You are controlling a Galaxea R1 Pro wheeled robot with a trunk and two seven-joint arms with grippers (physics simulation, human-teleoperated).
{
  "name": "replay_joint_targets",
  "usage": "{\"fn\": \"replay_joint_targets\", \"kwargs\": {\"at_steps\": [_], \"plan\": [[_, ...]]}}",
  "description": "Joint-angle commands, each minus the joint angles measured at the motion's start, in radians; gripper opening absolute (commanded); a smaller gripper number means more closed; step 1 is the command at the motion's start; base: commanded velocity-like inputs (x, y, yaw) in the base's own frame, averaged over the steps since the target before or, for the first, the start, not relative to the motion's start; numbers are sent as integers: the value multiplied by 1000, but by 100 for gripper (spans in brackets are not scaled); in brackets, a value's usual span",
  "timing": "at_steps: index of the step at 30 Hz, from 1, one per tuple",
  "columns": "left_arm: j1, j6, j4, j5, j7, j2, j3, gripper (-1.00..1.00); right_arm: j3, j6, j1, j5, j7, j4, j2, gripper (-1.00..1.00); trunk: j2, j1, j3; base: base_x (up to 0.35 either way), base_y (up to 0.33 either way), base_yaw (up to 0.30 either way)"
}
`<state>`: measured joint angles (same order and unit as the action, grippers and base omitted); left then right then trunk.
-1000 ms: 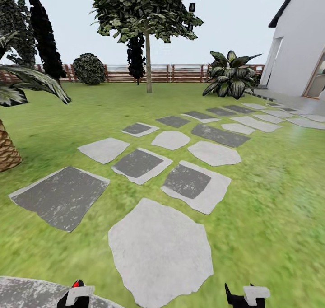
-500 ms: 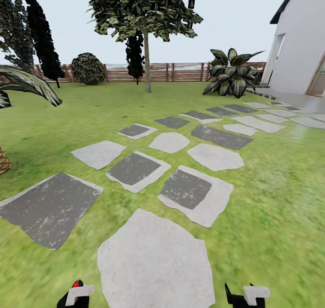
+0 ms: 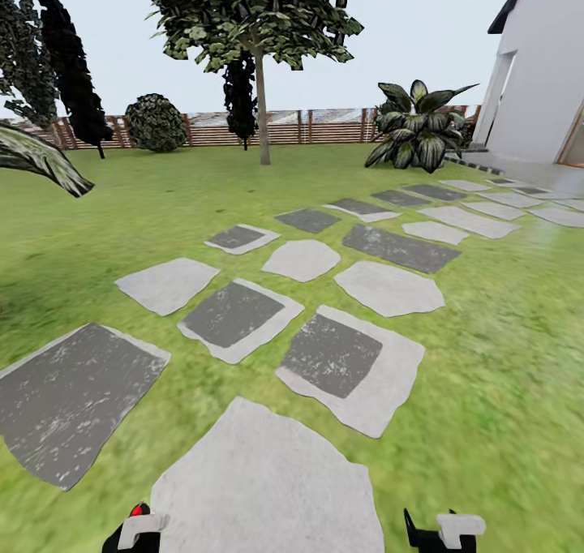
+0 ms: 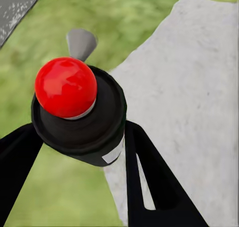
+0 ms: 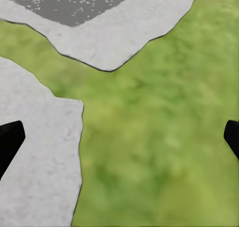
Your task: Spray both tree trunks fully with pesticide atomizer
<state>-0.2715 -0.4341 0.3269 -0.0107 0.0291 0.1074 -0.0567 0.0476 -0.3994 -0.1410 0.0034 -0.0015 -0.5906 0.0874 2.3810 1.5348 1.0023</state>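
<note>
Stepping stones [image 3: 268, 488] nearer now; pesticide atomizer [image 4: 79, 112] apparently pinched in left tool [image 4: 79, 152], right tool [image 5: 119, 137] spread.

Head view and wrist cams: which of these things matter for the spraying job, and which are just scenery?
For the job:
- pesticide atomizer, clamped in the left pincer
- tree ahead by the fence, pale trunk

Scenery:
- stepping stones
- striped-leaf plant
- round bush
- dark cypresses
- house wall
- right pincer, open

Each pincer, left [image 3: 134, 535] and right [image 3: 442, 533], is black with a white block on top; the fingers [image 4: 149, 187] look flat and black.
</note>
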Motion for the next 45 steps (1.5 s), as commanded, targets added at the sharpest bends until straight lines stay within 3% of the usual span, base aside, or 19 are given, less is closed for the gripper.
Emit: {"fn": "replay_joint_targets", "kwargs": {"at_steps": [1, 45], "plan": [[0, 0, 0, 0, 0, 0, 0, -100, 0, 0, 0, 0, 0, 0, 0, 100, 0, 0, 0, 338, -90, 0], [0, 0, 1, -1, 0, 0, 0, -100, 0, -1, 0, 0, 0, -1, 0, 100, 0, 0, 0, 337, -90, 0]]}}
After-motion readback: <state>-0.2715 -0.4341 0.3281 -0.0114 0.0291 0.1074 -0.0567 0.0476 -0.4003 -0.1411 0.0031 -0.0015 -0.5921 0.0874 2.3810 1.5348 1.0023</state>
